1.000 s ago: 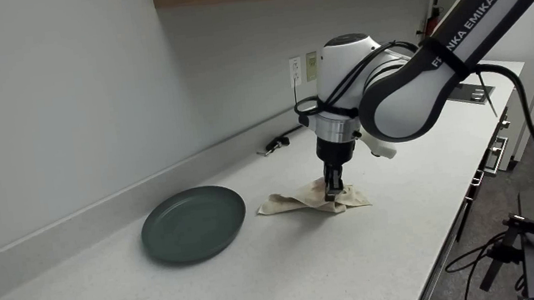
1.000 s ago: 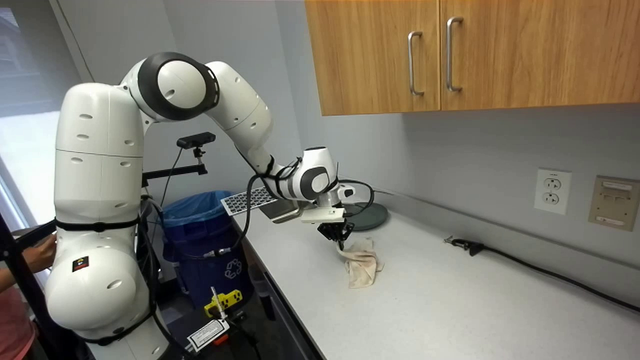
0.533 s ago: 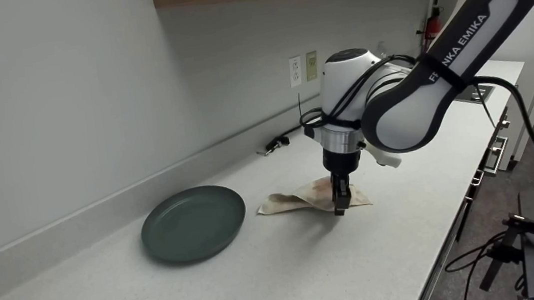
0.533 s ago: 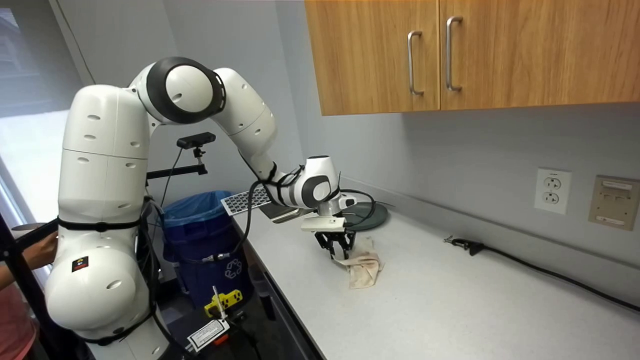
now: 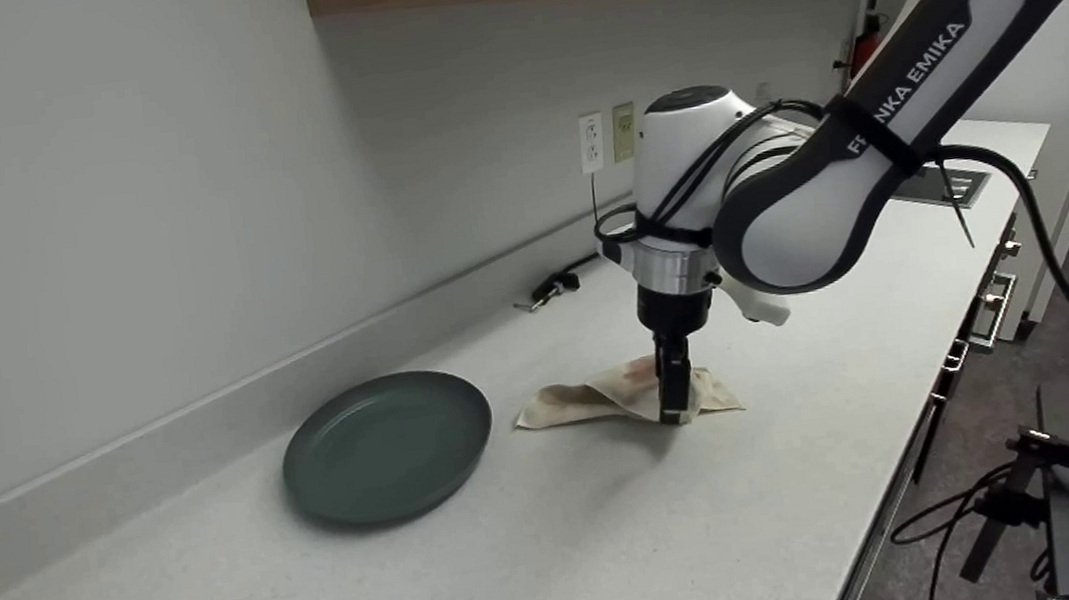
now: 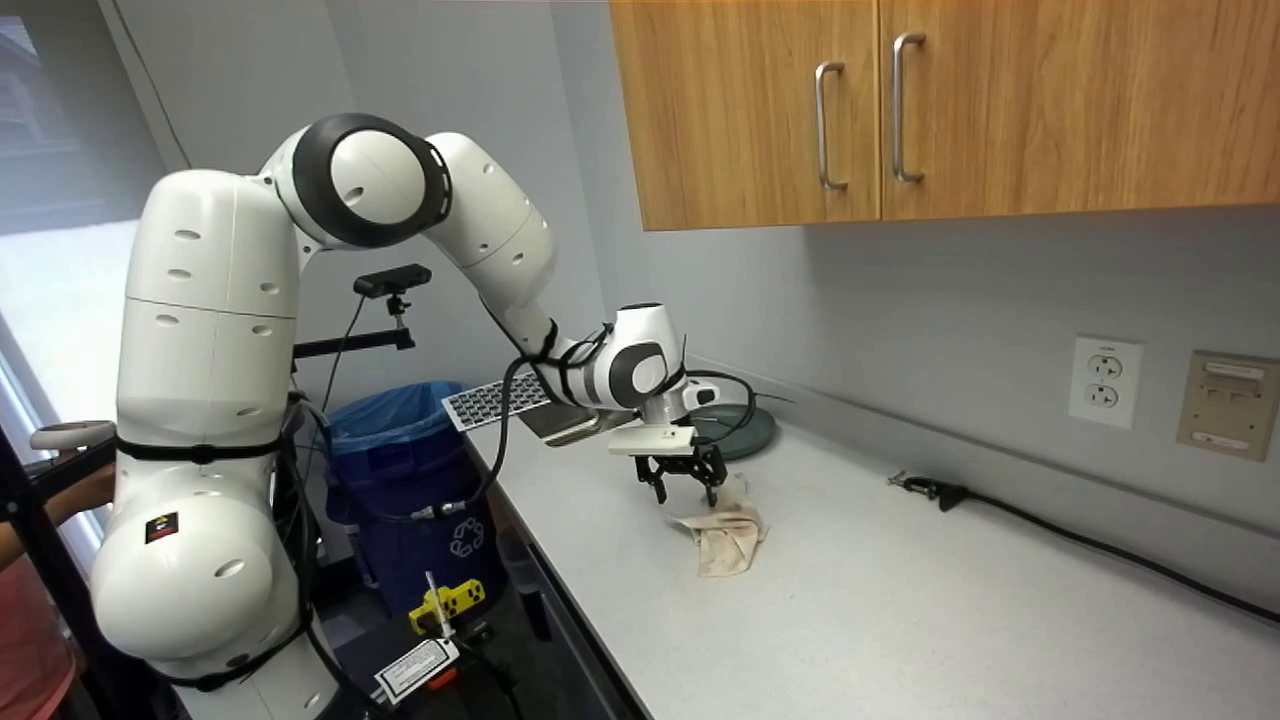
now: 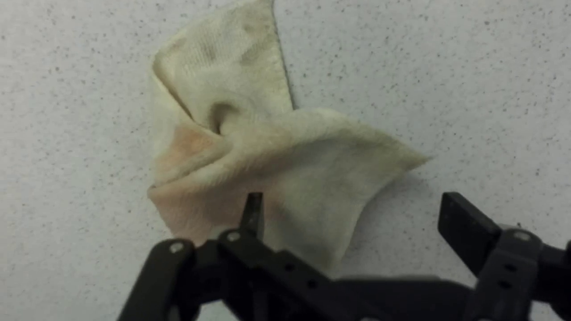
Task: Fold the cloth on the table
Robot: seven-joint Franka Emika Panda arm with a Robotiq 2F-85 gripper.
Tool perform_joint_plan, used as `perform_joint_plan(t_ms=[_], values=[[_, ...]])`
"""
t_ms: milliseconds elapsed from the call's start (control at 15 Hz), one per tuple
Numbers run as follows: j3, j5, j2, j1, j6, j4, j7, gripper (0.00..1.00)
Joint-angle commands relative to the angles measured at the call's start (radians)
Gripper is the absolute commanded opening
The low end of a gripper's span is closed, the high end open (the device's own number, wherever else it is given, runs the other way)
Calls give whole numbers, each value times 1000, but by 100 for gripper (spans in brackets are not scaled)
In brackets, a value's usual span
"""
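Within the last second the pincer (image 7: 352,198) has been spread wide, and the cloth (image 7: 267,151) appears to have been released. It is left rumpled on the desk (image 5: 564,558), toward ten o'clock from the pincer in the wrist view, one corner pointed at three. One pass seems finished (hardly a neat fold), so another grasp is probably needed.

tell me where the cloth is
In an exterior view the cloth lies crumpled on the counter, right of the dark green plate and apart from it; the open gripper hides part of the cloth.
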Motion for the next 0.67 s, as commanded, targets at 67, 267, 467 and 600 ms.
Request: perform_joint_plan(t_ms=[67,267,467,600], values=[[-28,-44,9,37,-39,61,44,100],[-49,-99,37,67,-16,104,68,100],[-70,-166,85,95,-6,158,95,100],[-85,-208,127,113,8,199,106,100]])
